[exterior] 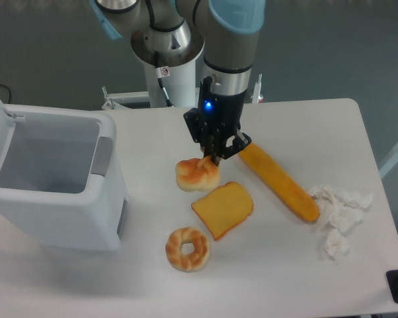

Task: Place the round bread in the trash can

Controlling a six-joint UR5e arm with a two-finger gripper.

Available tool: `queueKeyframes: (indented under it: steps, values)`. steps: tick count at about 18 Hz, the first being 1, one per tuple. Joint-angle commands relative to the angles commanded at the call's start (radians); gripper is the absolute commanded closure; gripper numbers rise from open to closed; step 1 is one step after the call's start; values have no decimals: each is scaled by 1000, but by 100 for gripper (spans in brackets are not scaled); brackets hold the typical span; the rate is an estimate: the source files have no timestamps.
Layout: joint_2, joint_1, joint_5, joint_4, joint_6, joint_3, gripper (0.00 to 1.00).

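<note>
White tabletop (285,119), grey floor behind. Bun (197,175) near centre, held in the air. Gripper (214,158) at bun's top right; fingers nearly closed. Bin (53,199) at left edge, lid up. Toast (223,209), ring bread (187,249), baguette (278,182), crumpled tissue (338,215) toward front right.

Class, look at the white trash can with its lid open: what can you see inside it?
Inside the trash can only bare pale walls show; no bread. Its bottom is hidden by the front wall. The round bread hangs from the gripper above the table.

Bright, even overhead light; the white bench (285,265) is near washed out, shadows soft and short. A blue LED glows on the gripper (215,158). Slightly soft focus.
</note>
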Motion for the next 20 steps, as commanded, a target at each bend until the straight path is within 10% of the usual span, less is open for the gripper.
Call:
queueKeyframes:
  steps: [20]
  values:
    - [-3,-2,-28,15,-86,31,78]
